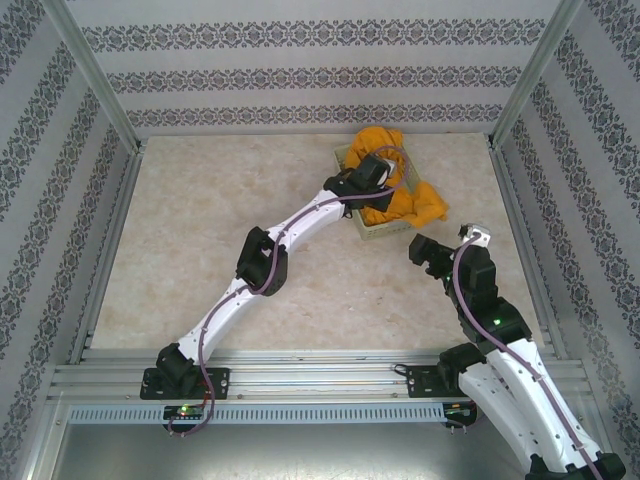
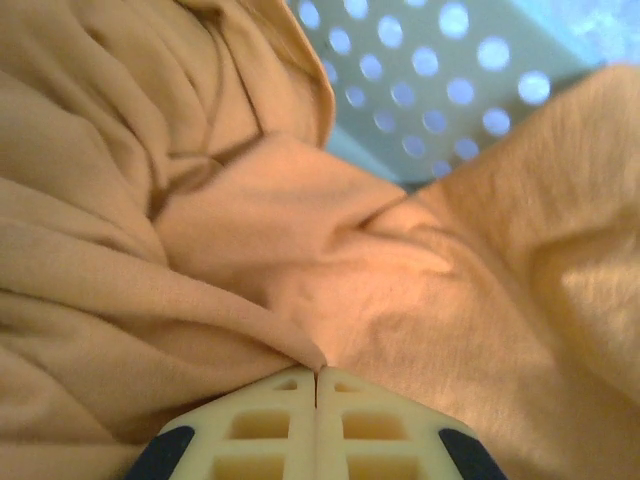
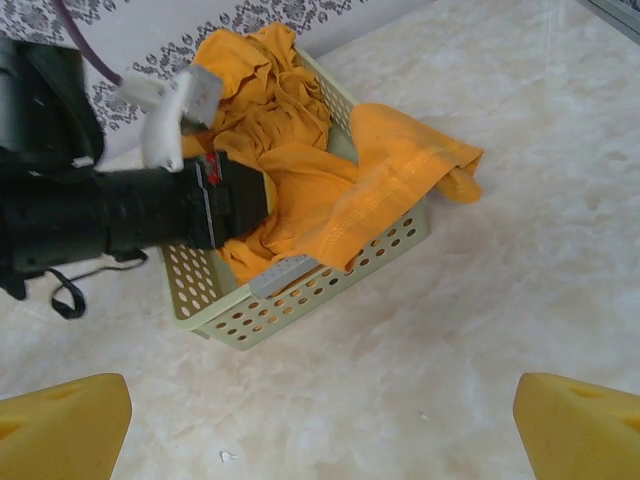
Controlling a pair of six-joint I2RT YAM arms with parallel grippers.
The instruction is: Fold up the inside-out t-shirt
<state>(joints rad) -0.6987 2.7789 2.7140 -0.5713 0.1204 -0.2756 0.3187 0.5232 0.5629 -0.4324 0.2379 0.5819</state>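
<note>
Risked dragging the basket [image 3: 300, 300] along.
Pinched a thin fold of the t-shirt [image 3: 300, 170], heaped inside and spilling over, between shut left fingers [image 2: 270, 410]; held right fingers [image 3: 60, 425] wide above the table [image 3: 520, 250].

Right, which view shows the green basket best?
Right wrist: the basket appears nearly whole, t-shirt spilling over its rim. Top external shows it small, partly behind the left arm; left wrist, a blurred patch of its side.

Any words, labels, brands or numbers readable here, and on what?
None readable.
The t-shirt: no print in view.
The grey patch on the near rim of the basket: too blurred to read.
The wall pattern: ornament, not lettering.
</note>
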